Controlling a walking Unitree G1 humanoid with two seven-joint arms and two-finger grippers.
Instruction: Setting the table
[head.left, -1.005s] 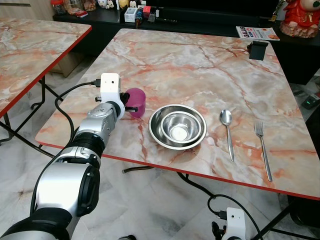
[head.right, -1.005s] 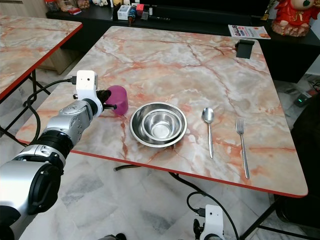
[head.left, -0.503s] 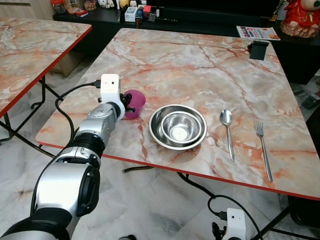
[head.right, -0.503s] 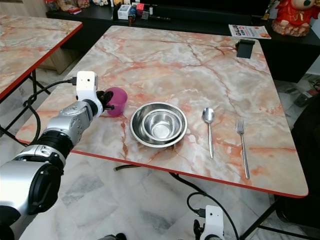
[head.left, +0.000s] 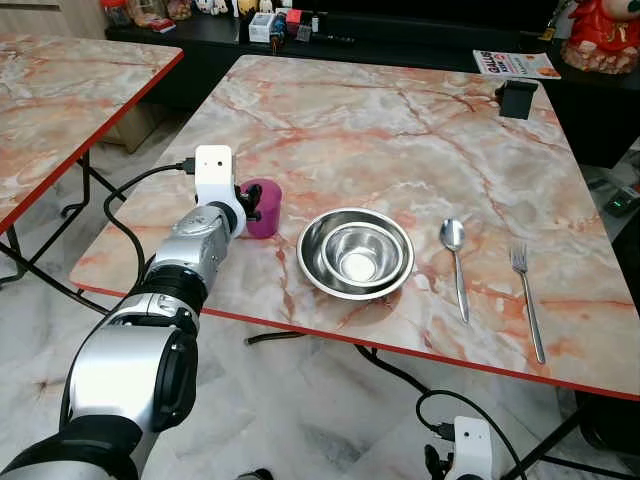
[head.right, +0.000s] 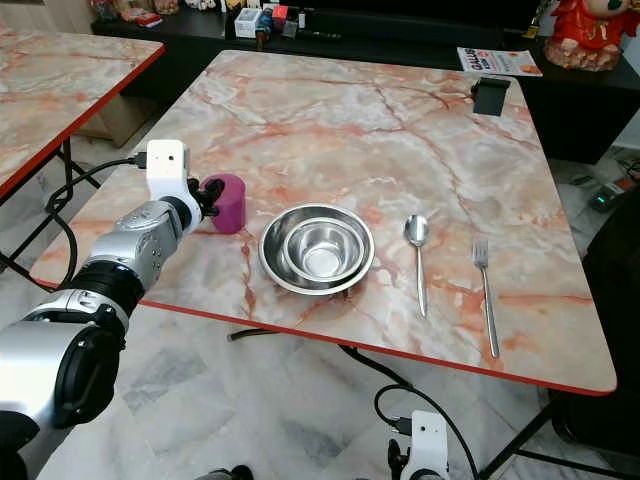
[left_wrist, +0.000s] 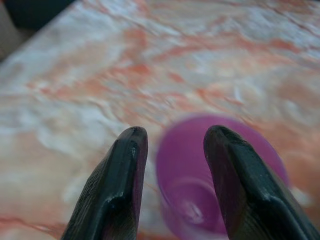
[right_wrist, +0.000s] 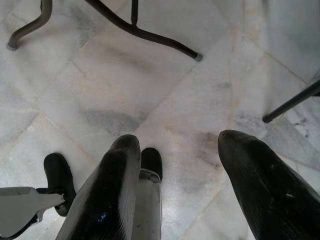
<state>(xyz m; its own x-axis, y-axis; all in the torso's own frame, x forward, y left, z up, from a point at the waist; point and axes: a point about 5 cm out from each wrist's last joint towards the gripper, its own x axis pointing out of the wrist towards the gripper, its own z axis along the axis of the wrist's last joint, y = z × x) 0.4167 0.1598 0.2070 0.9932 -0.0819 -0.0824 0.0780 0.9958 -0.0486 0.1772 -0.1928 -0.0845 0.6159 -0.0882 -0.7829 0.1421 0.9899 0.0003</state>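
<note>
A purple cup (head.left: 264, 207) stands upright near the left edge of the marble table (head.left: 400, 120). My left gripper (head.left: 251, 206) is right beside it on its left, at cup height. In the left wrist view its black fingers (left_wrist: 127, 170) stand open, with the blurred cup (left_wrist: 190, 200) just beyond the tips and one finger overlapping it. Right of the cup sit two nested steel bowls (head.left: 355, 252), then a spoon (head.left: 455, 262) and a fork (head.left: 525, 295). My right gripper (right_wrist: 177, 140) hangs open over the floor below the table.
A black stand (head.left: 517, 99) and a magazine (head.left: 515, 64) lie at the table's far right corner. A second marble table (head.left: 70, 90) stands to the left across a gap. A black cable (head.left: 130, 200) loops off my left wrist. Table legs (right_wrist: 150, 35) cross the tiled floor.
Half a second ago the purple cup was tilted at the left gripper; now it stands upright on the table. The left gripper has shifted slightly left. Bowls, spoon and fork have not moved.
</note>
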